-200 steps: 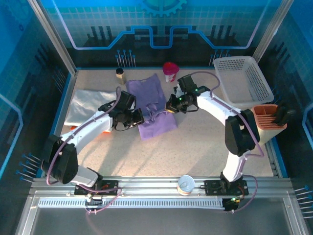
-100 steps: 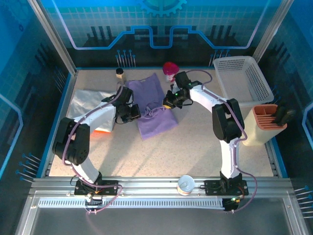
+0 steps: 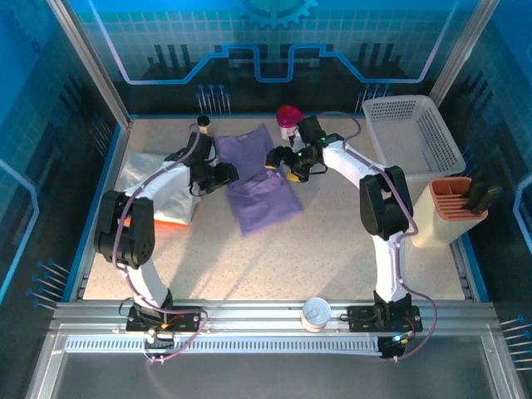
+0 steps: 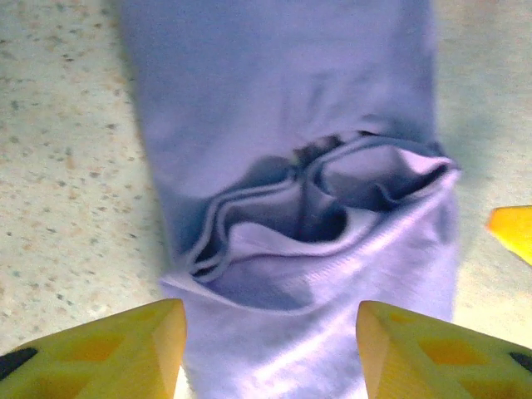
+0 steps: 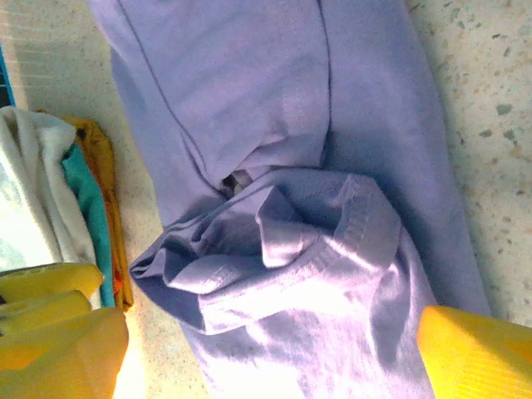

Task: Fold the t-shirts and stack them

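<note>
the lavender t-shirt (image 3: pixel 262 187) lies rumpled in the upper middle of the top view, on the speckled table (image 3: pixel 316 249). the left gripper (image 4: pixel 268 332) has its yellow fingers spread wide, with bunched cloth between them. the right gripper (image 5: pixel 270 332) is spread wide too, over a crumpled hem. a white t-shirt (image 3: pixel 154 183) and an orange t-shirt (image 3: pixel 172 223) lie at centre left.

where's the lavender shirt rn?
Top view: the lavender t-shirt lies between the left end effector and the right end effector, with the white t-shirt to its left.
</note>
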Controlling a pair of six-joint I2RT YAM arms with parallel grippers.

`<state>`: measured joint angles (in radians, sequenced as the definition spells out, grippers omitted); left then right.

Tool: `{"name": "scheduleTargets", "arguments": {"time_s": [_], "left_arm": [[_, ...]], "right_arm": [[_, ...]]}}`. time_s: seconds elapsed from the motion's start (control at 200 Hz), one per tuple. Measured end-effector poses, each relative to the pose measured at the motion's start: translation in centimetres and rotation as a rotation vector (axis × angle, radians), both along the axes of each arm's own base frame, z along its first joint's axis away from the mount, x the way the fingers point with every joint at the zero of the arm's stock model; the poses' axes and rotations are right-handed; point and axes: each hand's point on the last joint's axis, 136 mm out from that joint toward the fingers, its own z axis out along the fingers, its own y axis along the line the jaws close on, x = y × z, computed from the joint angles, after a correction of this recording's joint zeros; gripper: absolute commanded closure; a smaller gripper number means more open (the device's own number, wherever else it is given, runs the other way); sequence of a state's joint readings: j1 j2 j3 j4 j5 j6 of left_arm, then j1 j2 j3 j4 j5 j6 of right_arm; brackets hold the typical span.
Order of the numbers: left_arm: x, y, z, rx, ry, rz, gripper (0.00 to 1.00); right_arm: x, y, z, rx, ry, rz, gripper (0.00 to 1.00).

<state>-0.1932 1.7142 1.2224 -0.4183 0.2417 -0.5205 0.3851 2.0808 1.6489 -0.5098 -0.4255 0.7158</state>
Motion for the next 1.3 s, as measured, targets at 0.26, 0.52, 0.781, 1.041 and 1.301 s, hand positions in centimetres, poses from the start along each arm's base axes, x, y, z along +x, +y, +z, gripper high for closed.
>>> {"name": "scheduleTargets", "arguments": {"time_s": [0.26,0.52,0.781,1.041,1.301], "left_arm": [[-5.8,-4.3,-1.4,-0.128,0.082,-0.046,0.55],[-13.0,-6.1,-4.6,-0.147,0.198,-0.067,0.54],[-15.5,-6.2,-6.8,-0.176,0.237,-0.031,0.51],[-14.1,-6.9,-8.5,-0.187,0.235,0.009,0.53],[-13.9,-6.7,-9.3,-0.181,0.259,0.046,0.61]], "right_arm": [[-4.7,-0.9,-0.1,0.036,0.028,0.018,0.19],[-8.4,-4.2,-3.1,-0.101,0.059,0.03,0.31],[-9.1,-6.3,-5.1,-0.196,0.041,0.045,0.43],[-8.6,-6.5,-7.1,-0.227,0.045,0.053,0.47],[-8.6,-6.5,-8.1,-0.232,0.052,0.055,0.53]]}}
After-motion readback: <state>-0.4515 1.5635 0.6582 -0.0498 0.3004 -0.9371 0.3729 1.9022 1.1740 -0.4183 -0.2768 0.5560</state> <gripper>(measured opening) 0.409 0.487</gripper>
